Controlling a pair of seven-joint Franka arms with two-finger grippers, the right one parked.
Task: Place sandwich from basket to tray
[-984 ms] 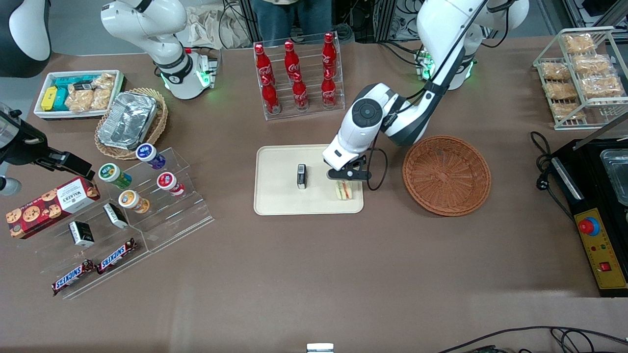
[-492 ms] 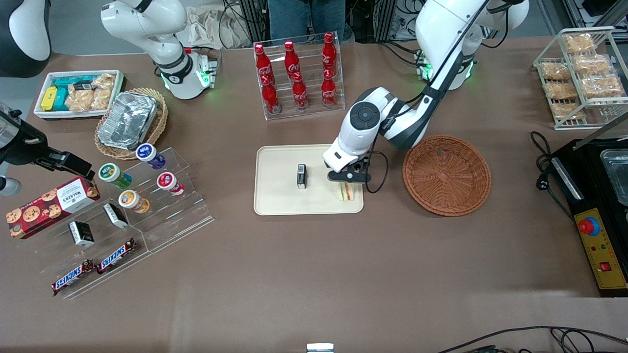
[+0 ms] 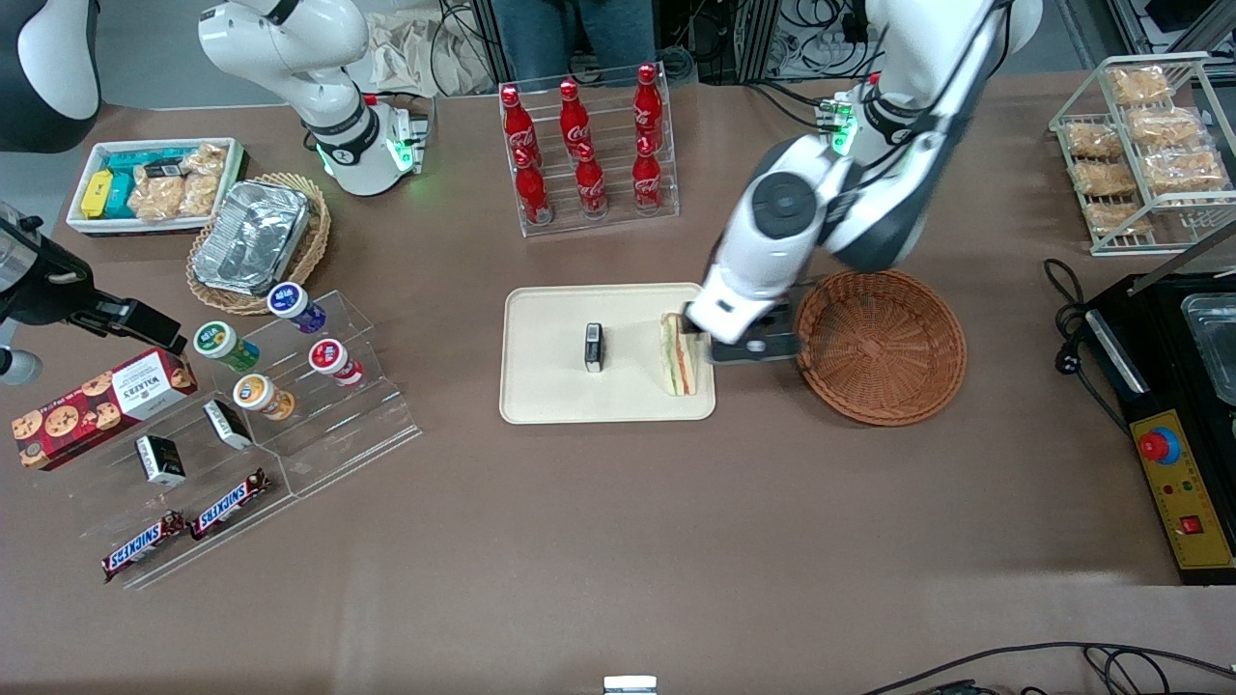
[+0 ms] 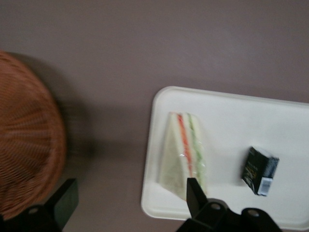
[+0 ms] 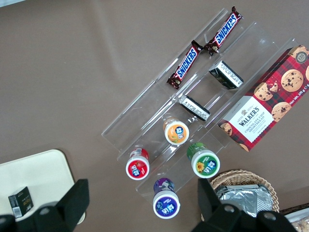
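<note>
Gripper [image 3: 742, 340] hung open w/ nothing held, high above tray [image 3: 541, 386] edge; sandwich [image 3: 678, 353] lay near rim & a finger could clip it.

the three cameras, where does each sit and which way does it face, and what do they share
Front view: high above the table, looking down; both arms show, the left arm's pincer between cream rectangular tray and reddish-brown wicker basket.
Left wrist view: looks down past open pincer at the triangular white-bread sandwich on the tray.
Right wrist view: looks down at the clear acrylic snack stand; the parked arm's fingers show.
Shared: tray, small black box.
</note>
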